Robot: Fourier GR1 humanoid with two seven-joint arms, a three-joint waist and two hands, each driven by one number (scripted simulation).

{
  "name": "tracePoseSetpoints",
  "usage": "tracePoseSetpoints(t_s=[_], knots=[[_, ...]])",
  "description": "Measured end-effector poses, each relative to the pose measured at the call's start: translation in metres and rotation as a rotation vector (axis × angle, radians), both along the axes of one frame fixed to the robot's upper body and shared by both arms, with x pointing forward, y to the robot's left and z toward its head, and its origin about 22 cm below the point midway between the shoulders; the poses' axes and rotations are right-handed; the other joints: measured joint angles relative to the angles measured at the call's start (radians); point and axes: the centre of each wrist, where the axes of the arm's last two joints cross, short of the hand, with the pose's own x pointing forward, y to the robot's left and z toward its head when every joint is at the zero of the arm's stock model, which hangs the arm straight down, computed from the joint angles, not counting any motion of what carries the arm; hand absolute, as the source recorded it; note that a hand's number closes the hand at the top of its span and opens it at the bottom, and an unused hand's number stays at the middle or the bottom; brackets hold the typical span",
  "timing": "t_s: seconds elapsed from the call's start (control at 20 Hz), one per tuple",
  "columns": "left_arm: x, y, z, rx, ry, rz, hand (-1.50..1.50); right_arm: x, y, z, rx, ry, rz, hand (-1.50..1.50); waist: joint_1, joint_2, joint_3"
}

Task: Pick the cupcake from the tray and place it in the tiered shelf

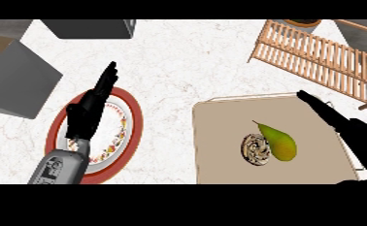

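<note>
Your cupcake [255, 149] sits on the beige tray [222, 123], seen from above as a round, swirled top, and it touches the green-yellow pear [278, 141] that lies tilted just beside it. From the fingers [315, 104] of your right hand [342, 123], the cupcake is down and to the left, apart from them, with the pear between the two; those fingers are straight and held together, pointing up and left over the tray's right edge, and they hold nothing. Beyond the fingertips, up and to the right, you see the wooden slatted tiered shelf [315, 55] lying at an angle on the white marbled desk [186, 65], with a dark bowl-like thing [305, 23] partly visible at its upper end; you cannot tell more about it. Far across the desk, your left hand [90, 108] shows at the left, its fingers [108, 77] straight, close together and pointing up, holding nothing. That hand hangs over a round plate [129, 123] with a red rim and a white centre with a patterned ring, and the grey forearm [61, 164] covers the plate's lower left part. Above those left fingers, near the top edge, there is a dark grey box [90, 27], and to their left a larger grey block [25, 82] reaches in from the side. The cupcake is well apart from the tiered shelf and still rests on the tray.
</note>
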Motion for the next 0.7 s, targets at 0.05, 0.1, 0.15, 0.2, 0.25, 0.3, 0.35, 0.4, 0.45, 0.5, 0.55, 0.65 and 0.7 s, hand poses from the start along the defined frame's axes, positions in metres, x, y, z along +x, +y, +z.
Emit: tracePoseSetpoints(t_s=[0.05, 0.1, 0.15, 0.2, 0.25, 0.3, 0.35, 0.4, 0.45, 0.5, 0.55, 0.65, 0.7], knots=[[0.001, -0.002, -0.002, 0.001, -0.002, 0.000, 0.00, 0.000, 0.004, 0.002, -0.002, -0.001, -0.001, -1.50, 0.000, 0.000, 0.000], [0.004, -0.002, -0.005, 0.001, -0.005, -0.002, 0.00, -0.002, 0.008, 0.001, -0.001, -0.004, -0.004, -1.50, 0.000, 0.001, 0.000], [0.003, -0.002, -0.010, 0.001, -0.003, -0.001, 0.00, -0.004, 0.012, 0.001, -0.003, -0.007, -0.007, -1.50, 0.000, 0.001, 0.000], [0.004, -0.002, -0.009, 0.001, -0.003, -0.002, 0.00, -0.005, 0.015, 0.002, -0.003, -0.011, -0.011, -1.50, 0.000, 0.001, 0.000], [0.002, -0.007, -0.008, 0.001, -0.004, 0.000, 0.00, -0.008, 0.016, 0.001, -0.007, -0.010, -0.010, -1.50, 0.000, 0.001, 0.000], [0.003, -0.003, -0.006, 0.002, -0.008, 0.004, 0.00, -0.009, 0.018, -0.001, -0.009, -0.014, -0.014, -1.50, 0.000, 0.001, 0.000], [0.003, -0.002, -0.006, 0.002, -0.007, 0.004, 0.00, -0.007, 0.017, -0.004, -0.011, -0.017, -0.016, -1.50, 0.000, 0.001, 0.000], [0.002, -0.004, -0.006, 0.001, -0.006, -0.001, 0.00, -0.009, 0.021, -0.002, -0.020, -0.017, -0.020, -1.50, 0.001, 0.001, 0.001], [0.002, -0.004, -0.006, 0.000, -0.005, 0.001, 0.00, -0.009, 0.023, -0.001, -0.024, -0.018, -0.026, -1.50, 0.001, 0.001, 0.001], [0.004, -0.005, -0.006, 0.003, -0.007, 0.003, 0.00, -0.011, 0.026, -0.003, -0.029, -0.022, -0.029, -1.50, 0.000, 0.001, 0.001], [0.005, -0.006, -0.006, 0.002, -0.006, 0.002, 0.00, -0.008, 0.023, -0.002, -0.028, -0.028, -0.036, -1.50, 0.001, 0.001, 0.001], [0.000, -0.003, -0.005, 0.000, -0.004, -0.002, 0.00, -0.007, 0.028, -0.003, -0.029, -0.021, -0.044, -1.50, 0.002, 0.001, 0.001], [0.002, 0.000, -0.003, 0.000, -0.003, -0.003, 0.00, -0.006, 0.029, -0.003, -0.027, -0.021, -0.050, -1.50, 0.002, 0.001, 0.001]])
